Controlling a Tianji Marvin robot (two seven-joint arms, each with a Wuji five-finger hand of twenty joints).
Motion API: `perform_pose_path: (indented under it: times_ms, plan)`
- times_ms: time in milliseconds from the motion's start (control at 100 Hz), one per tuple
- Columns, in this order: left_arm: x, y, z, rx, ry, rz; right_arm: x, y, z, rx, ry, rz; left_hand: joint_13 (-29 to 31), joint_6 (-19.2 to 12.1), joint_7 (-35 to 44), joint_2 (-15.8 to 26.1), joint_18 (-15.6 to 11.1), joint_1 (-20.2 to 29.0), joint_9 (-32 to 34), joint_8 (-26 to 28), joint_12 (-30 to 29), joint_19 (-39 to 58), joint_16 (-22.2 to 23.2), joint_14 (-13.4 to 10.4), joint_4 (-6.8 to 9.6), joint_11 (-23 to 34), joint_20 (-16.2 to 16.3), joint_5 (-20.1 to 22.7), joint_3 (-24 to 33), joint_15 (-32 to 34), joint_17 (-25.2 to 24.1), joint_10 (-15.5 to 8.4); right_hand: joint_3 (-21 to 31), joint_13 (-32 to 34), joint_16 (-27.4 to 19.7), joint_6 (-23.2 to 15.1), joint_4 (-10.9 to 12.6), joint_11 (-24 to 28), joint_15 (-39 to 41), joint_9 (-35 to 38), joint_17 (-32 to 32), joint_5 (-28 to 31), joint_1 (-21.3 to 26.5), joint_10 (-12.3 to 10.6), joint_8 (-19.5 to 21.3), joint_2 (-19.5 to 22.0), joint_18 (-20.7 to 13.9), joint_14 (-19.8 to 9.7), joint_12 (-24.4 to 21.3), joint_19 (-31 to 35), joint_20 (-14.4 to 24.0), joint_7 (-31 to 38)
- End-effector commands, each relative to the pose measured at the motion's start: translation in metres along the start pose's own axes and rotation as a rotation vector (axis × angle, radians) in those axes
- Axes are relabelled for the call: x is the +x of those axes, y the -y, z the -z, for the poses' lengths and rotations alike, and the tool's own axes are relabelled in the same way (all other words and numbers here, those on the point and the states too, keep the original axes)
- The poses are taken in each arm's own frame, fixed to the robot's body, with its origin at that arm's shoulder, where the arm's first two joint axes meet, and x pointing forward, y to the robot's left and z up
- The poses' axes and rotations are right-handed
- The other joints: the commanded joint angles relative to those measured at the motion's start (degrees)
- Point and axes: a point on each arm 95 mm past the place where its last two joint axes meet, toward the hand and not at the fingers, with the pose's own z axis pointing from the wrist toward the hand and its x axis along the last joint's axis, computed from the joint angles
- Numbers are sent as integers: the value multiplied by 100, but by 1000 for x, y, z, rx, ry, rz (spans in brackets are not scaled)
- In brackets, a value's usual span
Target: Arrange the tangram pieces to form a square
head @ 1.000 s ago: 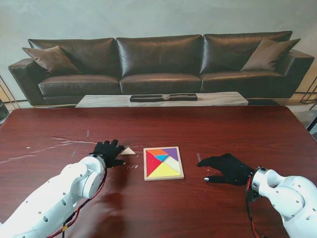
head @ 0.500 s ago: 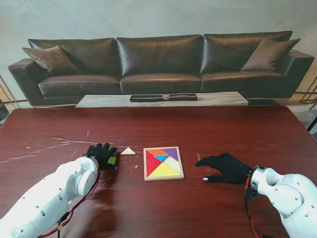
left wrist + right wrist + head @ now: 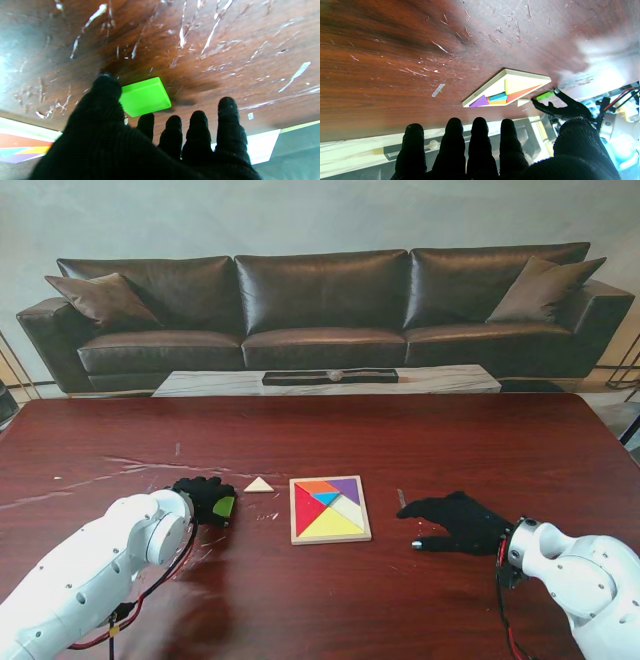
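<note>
Evenly lit and sharp from the stand, with pale sheen streaks across the dark table (image 3: 420,440). Strong glare whitening one side of the right wrist view, washing out detail there. Dark soft shadow around the green piece (image 3: 145,96); nearest fingers (image 3: 480,145) slightly soft.

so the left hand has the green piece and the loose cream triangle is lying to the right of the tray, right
Not quite. The left hand is open by the green piece, not holding it, and the cream triangle lies to the left of the tray, between the tray and that hand. The stand view shows this plainly.
</note>
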Motion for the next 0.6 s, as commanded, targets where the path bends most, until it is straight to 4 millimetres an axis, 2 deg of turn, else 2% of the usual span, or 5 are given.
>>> perform_pose_path:
  times_ms: [0, 190, 300, 480, 590]
  plan:
    - [-6, -13, -1, -44, 9, -8, 2, 2, 1, 7, -1, 5, 159, -108, 252, -510, -121, 229, 210, 74, -20, 103, 7, 30, 130, 295, -9, 208, 806, 142, 134, -136, 53, -158, -69, -23, 130, -70, -13, -112, -67, -207, -182, -86, -66, 131, 20, -136, -50, -65, -115, -83]
    - [-5, -20, -1, -62, -5, -33, 3, 3, 2, 5, 3, 4, 631, -277, 1078, -696, -483, 397, 520, 248, 51, 368, 192, -29, 57, 831, 75, 521, 1402, 539, 614, -176, 44, -155, -67, -26, 126, -71, -16, -111, -72, -204, -173, -87, -61, 146, 33, -140, -50, -57, -113, -95]
    - [-4, -26, -2, -44, -7, -47, 3, 3, 2, 4, 7, 6, 1293, -315, 1831, -831, -799, 373, 935, 318, 225, 800, 485, -175, -7, 1131, 188, 791, 1805, 995, 1189, -75, 40, -150, -65, -24, 126, -70, -16, -107, -77, -208, -167, -90, -58, 149, 61, -145, -50, -50, -110, -104]
    - [-4, -34, -4, -6, -5, -73, 3, 3, 3, 0, 12, 9, 2045, -332, 2551, -1024, -924, 30, 1452, 334, 591, 1507, 1164, -229, -72, 1511, 327, 1373, 2336, 1622, 1747, 94, 40, -141, -63, -29, 127, -67, -15, -102, -83, -204, -149, -77, -49, 148, 65, -145, -48, -30, -103, -110]
    - [-2, -38, -6, 6, -11, -82, 3, 2, 4, 0, 17, 10, 2277, -454, 2804, -1088, -912, -131, 1556, 374, 734, 1844, 1413, -269, -99, 1636, 509, 1805, 2499, 1794, 1872, 117, 40, -148, -63, -14, 128, -67, -18, -111, -84, -224, -139, -72, -45, 149, 60, -148, -47, -24, -100, -120]
